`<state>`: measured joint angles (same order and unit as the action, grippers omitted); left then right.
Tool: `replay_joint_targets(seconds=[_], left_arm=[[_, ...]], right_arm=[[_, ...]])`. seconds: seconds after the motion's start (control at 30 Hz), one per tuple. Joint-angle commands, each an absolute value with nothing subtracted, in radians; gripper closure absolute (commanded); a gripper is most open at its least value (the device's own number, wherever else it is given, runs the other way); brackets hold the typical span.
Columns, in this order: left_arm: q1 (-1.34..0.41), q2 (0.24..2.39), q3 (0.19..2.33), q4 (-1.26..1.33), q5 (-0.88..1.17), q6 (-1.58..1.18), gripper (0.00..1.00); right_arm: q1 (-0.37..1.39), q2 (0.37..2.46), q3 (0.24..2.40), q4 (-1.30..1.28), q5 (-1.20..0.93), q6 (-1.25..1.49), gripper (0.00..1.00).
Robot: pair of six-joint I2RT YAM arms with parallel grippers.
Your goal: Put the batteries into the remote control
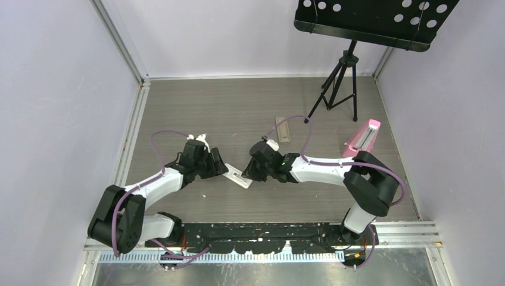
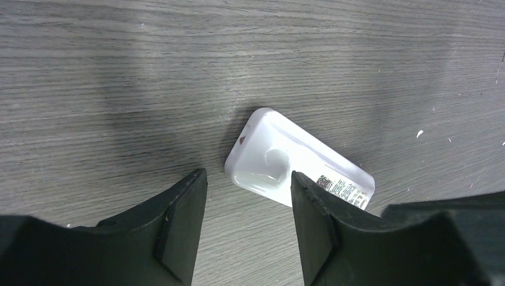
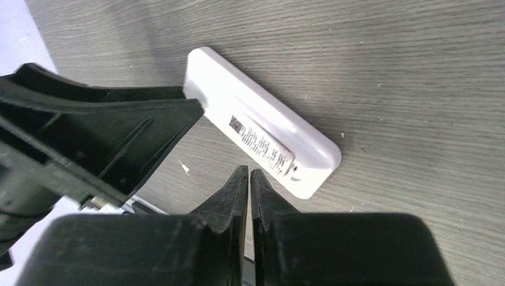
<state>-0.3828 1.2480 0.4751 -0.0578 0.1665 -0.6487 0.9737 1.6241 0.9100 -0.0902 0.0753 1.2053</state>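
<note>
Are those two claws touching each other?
Apart. The top view shows the left gripper and the right gripper facing each other, with the white bar lying in the gap between them.

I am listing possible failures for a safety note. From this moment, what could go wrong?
1. Collision: the left gripper and the shut right gripper crowd the same white labelled bar; the right wrist view shows them very close together.
2. Sliding: the bar lies flat on the table, so the open left fingers may push it instead of gripping it.
3. Stalling: the white bar is the remote control, and no batteries are visible.
</note>
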Motion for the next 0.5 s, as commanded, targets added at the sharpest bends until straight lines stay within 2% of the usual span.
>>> replay_joint_targets(seconds=[0.0,0.3,0.47], left_arm=[[-0.377,1.251,0.506,-0.04,0.185,-0.64,0.45],[-0.377,1.258,0.505,-0.029,0.207,-0.643,0.47],[-0.376,1.235,0.513,-0.046,0.188,-0.646,0.47]], right_arm=[[0.978,1.687,0.958,-0.087,0.069,1.202,0.9],[0.977,1.774,0.986,-0.103,0.055,1.204,0.91],[0.977,1.702,0.971,-0.059,0.081,1.136,0.87]])
